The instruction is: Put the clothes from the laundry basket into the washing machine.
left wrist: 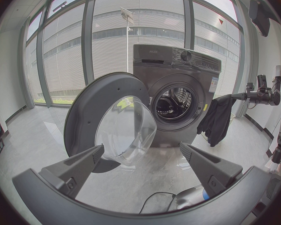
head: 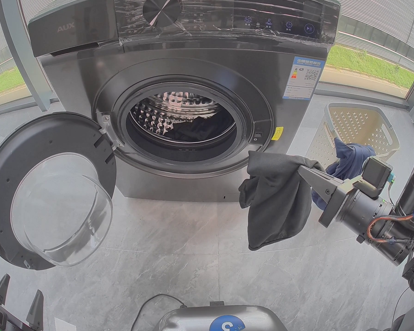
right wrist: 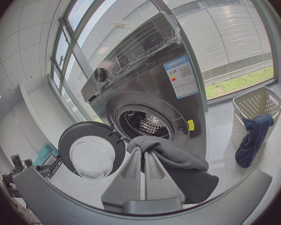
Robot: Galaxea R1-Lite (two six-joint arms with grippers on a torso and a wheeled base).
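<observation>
The right gripper (head: 304, 169) has its 2 fingers pressed together on a fold of a grey garment (head: 273, 198). The garment hangs from the tips, clear of the floor (head: 179, 249), near the front of the washer (head: 184, 65) and low to the right of its opening. In the right wrist view the cloth bunches over the fingertips and drapes past them. The drum (head: 170, 111) lies up and to the left of the garment, with a dark cloth (head: 200, 127) lying inside it. The door (head: 50, 189) is swung wide open to the left, well apart from the garment, so the opening stands uncovered. Behind the right arm, beside the washer's right side, stands the basket (head: 361, 120), with a blue garment (head: 349, 155) hanging over its front rim. The left gripper (head: 19, 295) sits low at the left, near the door, its 2 fingers spread well apart.
</observation>
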